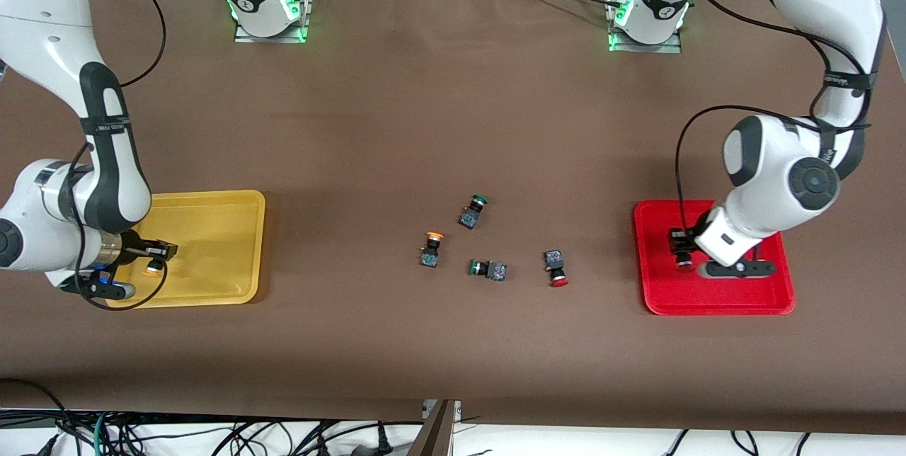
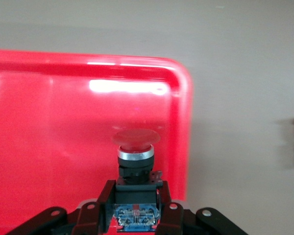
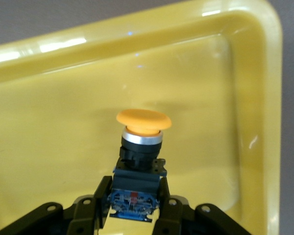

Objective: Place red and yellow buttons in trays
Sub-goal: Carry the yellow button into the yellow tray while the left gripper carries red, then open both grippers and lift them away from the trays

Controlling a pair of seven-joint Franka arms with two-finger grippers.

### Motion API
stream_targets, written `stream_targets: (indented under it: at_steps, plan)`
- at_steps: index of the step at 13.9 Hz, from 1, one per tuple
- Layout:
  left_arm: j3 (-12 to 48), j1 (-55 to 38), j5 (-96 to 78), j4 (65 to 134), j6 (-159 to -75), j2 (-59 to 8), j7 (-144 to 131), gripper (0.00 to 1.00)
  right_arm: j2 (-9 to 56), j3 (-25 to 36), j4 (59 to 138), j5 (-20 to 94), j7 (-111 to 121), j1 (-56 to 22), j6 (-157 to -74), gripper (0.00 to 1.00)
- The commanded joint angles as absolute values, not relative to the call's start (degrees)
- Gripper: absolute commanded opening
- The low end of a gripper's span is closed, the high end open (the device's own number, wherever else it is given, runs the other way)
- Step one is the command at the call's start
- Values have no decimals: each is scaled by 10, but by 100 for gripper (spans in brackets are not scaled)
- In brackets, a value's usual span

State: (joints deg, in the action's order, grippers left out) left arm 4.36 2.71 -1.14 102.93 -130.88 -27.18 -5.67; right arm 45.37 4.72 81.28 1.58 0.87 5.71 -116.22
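Jaws of my left gripper (image 2: 135, 215) pinch a red button (image 2: 135, 156) over the red tray (image 1: 662, 297); my right gripper (image 3: 134, 208) pinches a yellow button (image 3: 143, 134) over the yellow tray (image 1: 233, 229). Between the trays on the table (image 1: 453, 102) I see another yellow button (image 1: 431, 249), another red button (image 1: 555, 267) and two green buttons.

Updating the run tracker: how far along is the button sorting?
Done: nothing released yet. In hand: left claw holds a red-capped button over the red plastic tray; right claw holds a yellow-capped button over the yellow plastic tray. Left: loose red button, orange-yellow button and two green buttons.
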Motion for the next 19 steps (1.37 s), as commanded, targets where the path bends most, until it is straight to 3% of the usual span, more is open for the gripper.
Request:
stream_targets:
  at_steps: [1,6,7,8,9,12,15,19]
  plan:
    - [47,48,-24,1030,-1315,-291,-73,21,451,39,841,14,23,71,-1187,18]
    - [46,55,-17,1030,-1353,-349,-71,23,451,39,854,13,59,92,-1192,18]
    - [45,53,-16,1031,-1353,-352,-71,37,450,39,854,13,60,95,-1191,19]
    - [45,52,-15,1031,-1353,-353,-66,71,450,39,854,14,61,95,-1189,53]
    - [45,52,-6,1030,-1353,-353,-62,100,447,39,853,14,60,93,-1185,100]
    - [46,50,12,1029,-1346,-334,-64,100,415,19,845,20,53,75,-1184,100]
    - [51,47,13,1026,-1341,-298,-62,100,403,7,825,20,-27,1,-1184,100]
    - [53,15,8,945,-1260,-298,-69,100,415,7,792,17,-204,-123,-1202,100]
